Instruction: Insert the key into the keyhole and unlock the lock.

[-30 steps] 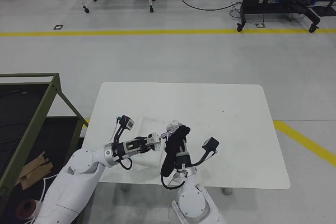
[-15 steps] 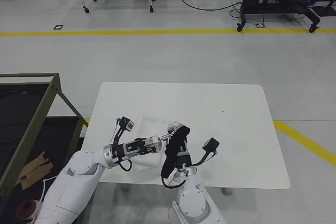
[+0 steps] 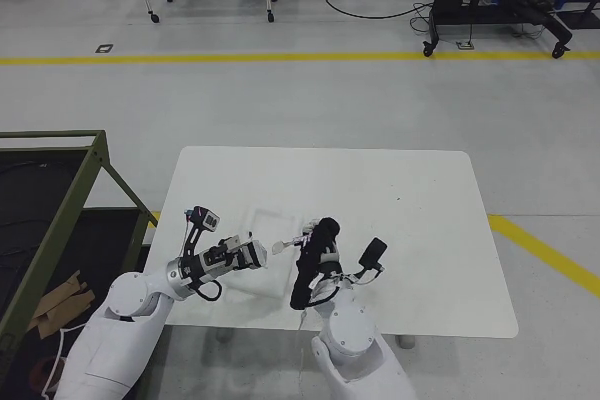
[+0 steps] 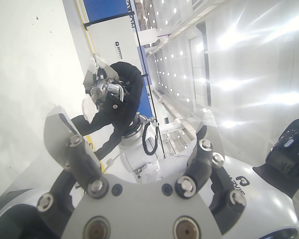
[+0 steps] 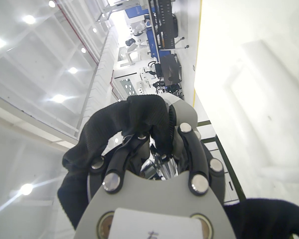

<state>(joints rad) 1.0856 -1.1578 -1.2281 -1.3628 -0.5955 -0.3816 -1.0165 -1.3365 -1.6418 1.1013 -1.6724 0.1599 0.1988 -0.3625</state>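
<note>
White table (image 3: 410, 200) lies under both arms, whose grippers face each other above it, left of centre. The right gripper (image 3: 310, 240), sleeved in black cloth, is clamped on the lock (image 4: 109, 90). It holds the lock in the air with the keyhole turned toward the other arm, probably so the key can be worked from that side. The left gripper (image 3: 262, 249) hangs level, just apart from it, fingers spread and empty. The key (image 4: 89, 106), its head wrapped in white, appears to sit in the keyhole.
</note>
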